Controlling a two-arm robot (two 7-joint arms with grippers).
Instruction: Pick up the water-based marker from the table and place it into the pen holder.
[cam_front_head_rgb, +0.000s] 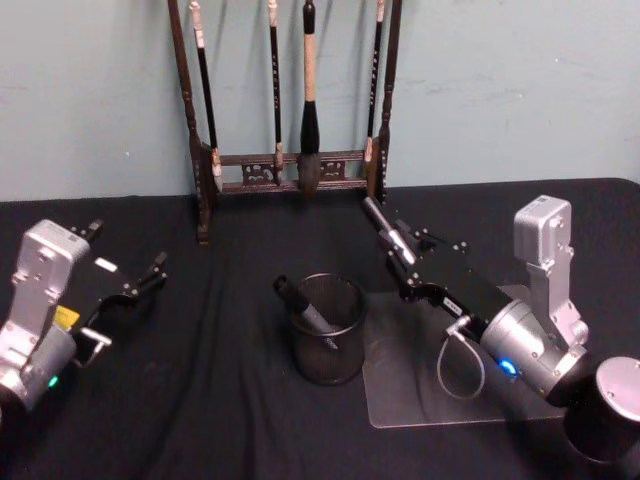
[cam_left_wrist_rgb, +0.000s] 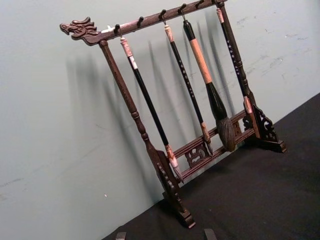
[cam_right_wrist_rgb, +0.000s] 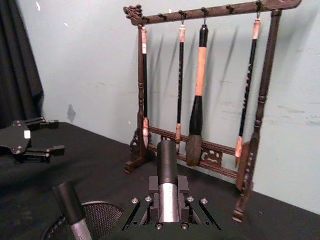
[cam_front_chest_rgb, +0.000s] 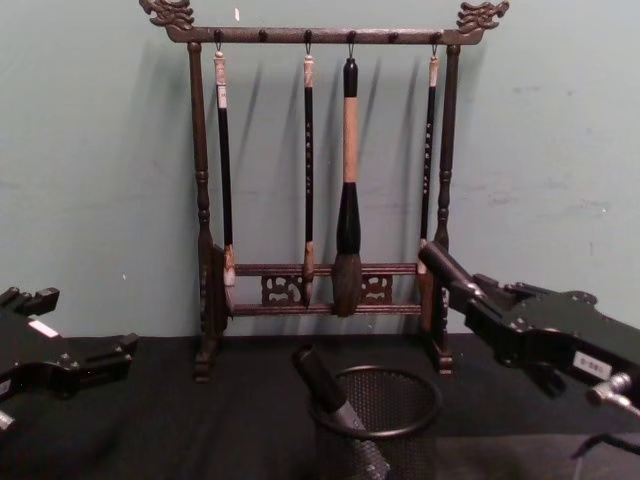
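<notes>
Marker (cam_front_head_rgb: 303, 304), apparently capped, in pen holder (cam_front_head_rgb: 336, 368)

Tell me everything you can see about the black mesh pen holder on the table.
The pen holder is a small round cup of black wire mesh with a solid rim, standing upright on the black tablecloth in front of the brush rack. A marker leans inside against its rim, black cap up. The right gripper, shut on a second marker, is apart from it.

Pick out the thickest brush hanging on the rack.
The third brush from the robot's left: tan handle, fat dark bristle head. The other three are thin with black shafts.
</notes>
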